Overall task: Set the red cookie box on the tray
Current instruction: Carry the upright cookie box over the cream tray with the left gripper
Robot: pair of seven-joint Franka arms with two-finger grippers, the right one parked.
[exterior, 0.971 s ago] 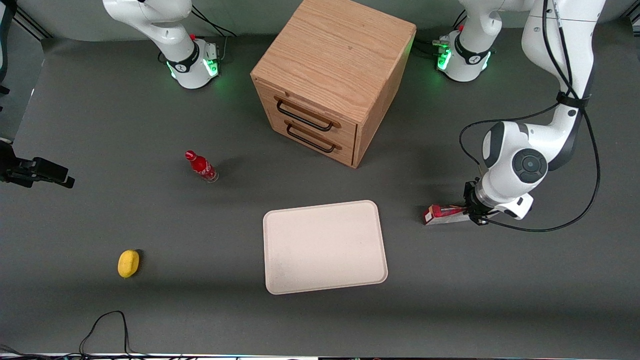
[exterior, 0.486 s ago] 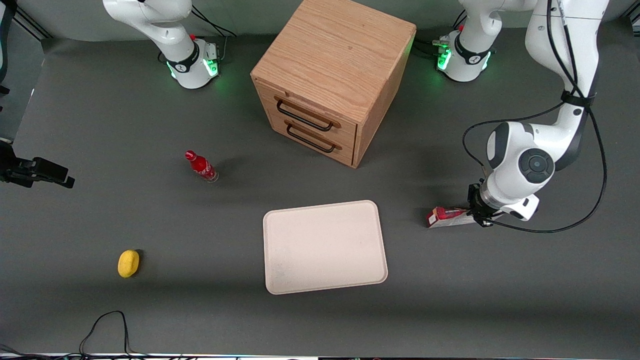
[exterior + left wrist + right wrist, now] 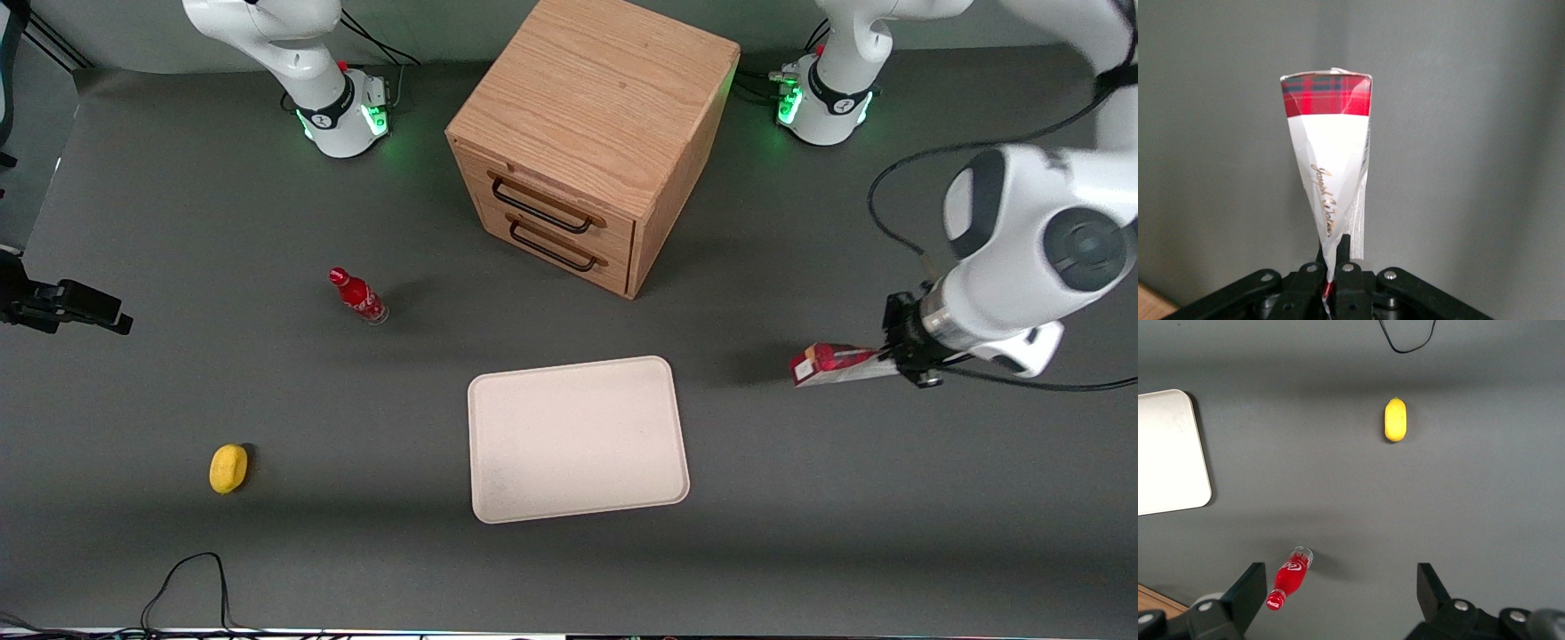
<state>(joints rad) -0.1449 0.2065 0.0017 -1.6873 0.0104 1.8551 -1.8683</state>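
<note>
The left arm's end effector (image 3: 909,360) holds the red cookie box (image 3: 831,364) clamped by one end above the surface, well apart from the tray (image 3: 578,438), where it is not yet placed.

My gripper (image 3: 900,359), clamped on the box (image 3: 836,364), hangs above bare table (image 3: 889,498) toward the working arm's end. Open mat lies between box and tray (image 3: 578,439); the cabinet (image 3: 591,142) stands farther from the camera.
</note>
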